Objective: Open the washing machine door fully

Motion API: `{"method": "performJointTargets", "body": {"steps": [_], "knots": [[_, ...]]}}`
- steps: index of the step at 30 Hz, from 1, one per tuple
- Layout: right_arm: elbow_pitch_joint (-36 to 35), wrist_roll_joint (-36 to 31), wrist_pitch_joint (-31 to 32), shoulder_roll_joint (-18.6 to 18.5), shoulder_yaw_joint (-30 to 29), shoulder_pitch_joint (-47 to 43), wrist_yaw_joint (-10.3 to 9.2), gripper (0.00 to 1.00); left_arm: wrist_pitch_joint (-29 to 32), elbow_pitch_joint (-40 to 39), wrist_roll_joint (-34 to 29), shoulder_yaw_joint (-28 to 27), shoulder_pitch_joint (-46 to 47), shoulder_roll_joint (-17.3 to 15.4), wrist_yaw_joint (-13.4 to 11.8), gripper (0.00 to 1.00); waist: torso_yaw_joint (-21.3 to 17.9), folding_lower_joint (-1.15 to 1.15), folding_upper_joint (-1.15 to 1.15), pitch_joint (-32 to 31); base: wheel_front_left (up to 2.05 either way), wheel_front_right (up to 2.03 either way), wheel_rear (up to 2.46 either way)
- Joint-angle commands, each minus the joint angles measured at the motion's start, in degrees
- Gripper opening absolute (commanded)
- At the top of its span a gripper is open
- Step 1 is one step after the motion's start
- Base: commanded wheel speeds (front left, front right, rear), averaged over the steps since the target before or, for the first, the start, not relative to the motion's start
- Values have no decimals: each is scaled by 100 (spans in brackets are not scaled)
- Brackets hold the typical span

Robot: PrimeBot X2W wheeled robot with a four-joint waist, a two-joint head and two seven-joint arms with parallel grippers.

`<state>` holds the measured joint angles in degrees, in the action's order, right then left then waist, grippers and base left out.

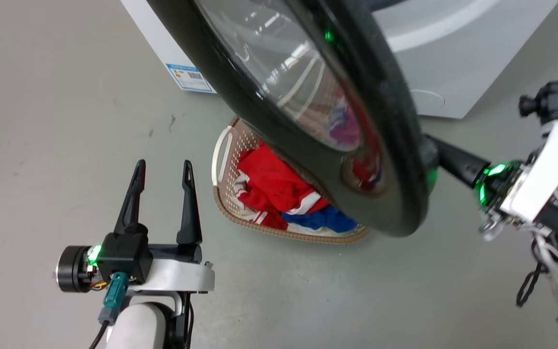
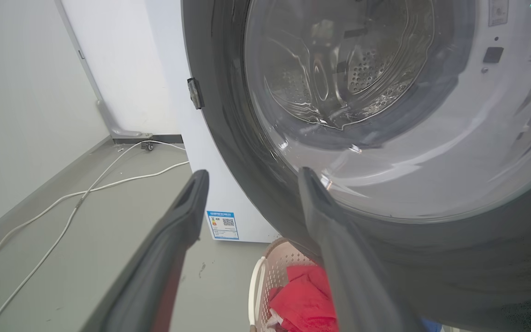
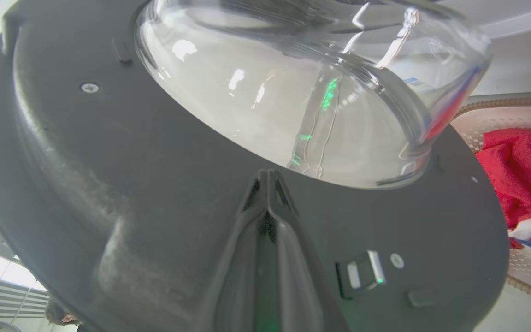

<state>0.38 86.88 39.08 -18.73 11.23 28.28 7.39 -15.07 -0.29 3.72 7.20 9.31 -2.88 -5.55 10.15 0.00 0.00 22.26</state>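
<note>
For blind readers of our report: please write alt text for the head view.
The washing machine door, swung open, crosses the view; the shut right gripper touches its rim. The left gripper is open above the floor, and a basket of red and blue clothes stands below the door.

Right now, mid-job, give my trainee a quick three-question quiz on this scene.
1. True or false: the left gripper is shut on the washing machine door.
2. What lies in the basket on the floor? A) red clothing B) shoes C) bottles
3. Which gripper has its shut fingers against the door's inner face?

Key: 1 false, it is open and apart from the door. 2 A. 3 the right gripper.
</note>
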Motion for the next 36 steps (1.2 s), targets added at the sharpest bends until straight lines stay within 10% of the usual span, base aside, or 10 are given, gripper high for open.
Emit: {"method": "performJointTargets", "body": {"steps": [1,36], "knots": [[-51,55,-9,63,48,-134,18,0,-16,16,-13,-6,-72,-1,14,100,12,0,0,-71,0,0,0],[-183,225,-365,1039,1241,-1798,17,0,-16,209,-192,-4,-631,0,147,100,173,0,0,-1105,0,0,0]]}}
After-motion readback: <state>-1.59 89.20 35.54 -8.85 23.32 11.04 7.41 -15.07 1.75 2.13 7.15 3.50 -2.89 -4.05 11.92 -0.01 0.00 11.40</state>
